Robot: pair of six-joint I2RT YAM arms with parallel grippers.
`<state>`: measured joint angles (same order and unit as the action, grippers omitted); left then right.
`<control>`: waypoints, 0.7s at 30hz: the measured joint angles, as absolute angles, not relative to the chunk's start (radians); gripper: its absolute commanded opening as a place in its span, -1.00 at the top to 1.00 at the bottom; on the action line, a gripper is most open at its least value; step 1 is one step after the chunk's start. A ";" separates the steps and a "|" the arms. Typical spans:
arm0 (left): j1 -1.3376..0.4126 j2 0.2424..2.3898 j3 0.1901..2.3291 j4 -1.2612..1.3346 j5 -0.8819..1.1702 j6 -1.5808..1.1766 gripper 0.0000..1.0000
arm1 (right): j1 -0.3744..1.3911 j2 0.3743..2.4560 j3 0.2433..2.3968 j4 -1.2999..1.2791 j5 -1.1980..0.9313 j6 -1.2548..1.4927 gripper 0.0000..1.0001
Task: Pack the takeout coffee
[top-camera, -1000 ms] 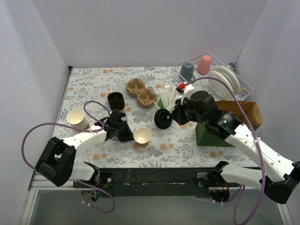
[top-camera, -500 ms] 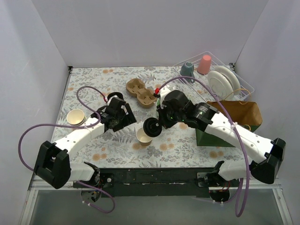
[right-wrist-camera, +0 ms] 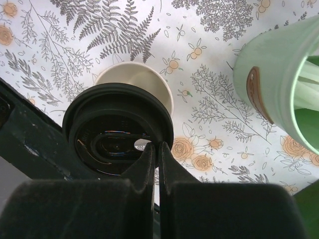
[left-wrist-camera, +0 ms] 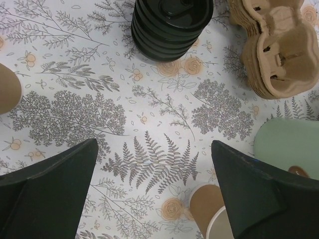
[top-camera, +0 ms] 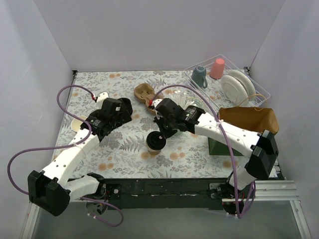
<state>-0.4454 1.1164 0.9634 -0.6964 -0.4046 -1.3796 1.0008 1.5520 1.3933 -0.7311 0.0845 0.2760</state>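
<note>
The takeout coffee's brown paper cup (top-camera: pixel 155 150) stands on the flowered table near the front middle. My right gripper (top-camera: pixel 160 132) is shut on the rim of its round black lid (top-camera: pixel 155 141), which hangs over the cup. In the right wrist view the lid (right-wrist-camera: pixel 117 129) overlaps the cup's white rim (right-wrist-camera: pixel 134 77), offset toward the camera, with the gripper (right-wrist-camera: pixel 155 147) pinching its edge. My left gripper (top-camera: pixel 113 115) is open and empty, back left of the cup. In its view the gripper (left-wrist-camera: pixel 154 149) spans bare table, with the cup (left-wrist-camera: pixel 209 209) by the right finger.
A ribbed stack of black lids (left-wrist-camera: pixel 172 22) and a brown pulp carrier (left-wrist-camera: pixel 279 50) lie beyond the left gripper. A stack of paper cups (top-camera: pixel 79 124) is at the left. A mint straw holder (right-wrist-camera: pixel 279 89), a brown bag (top-camera: pixel 249 119) and a dish rack (top-camera: pixel 259 89) stand at the right.
My left gripper let go of the cup, opened wide and rose, moving a little back and left. My right arm carried the black lid left and down over the cup.
</note>
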 measured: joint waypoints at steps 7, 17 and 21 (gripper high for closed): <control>-0.445 1.066 0.914 -0.695 -0.431 -1.338 -0.96 | 1.024 1.650 1.475 -0.778 0.110 0.274 0.97; -0.445 0.969 0.818 -0.651 -0.422 -1.316 -0.96 | 1.043 1.761 1.573 -0.869 0.157 0.265 0.97; -0.445 0.945 0.813 -0.638 -0.422 -1.306 -0.96 | 1.047 1.798 1.599 -0.889 0.162 0.263 0.97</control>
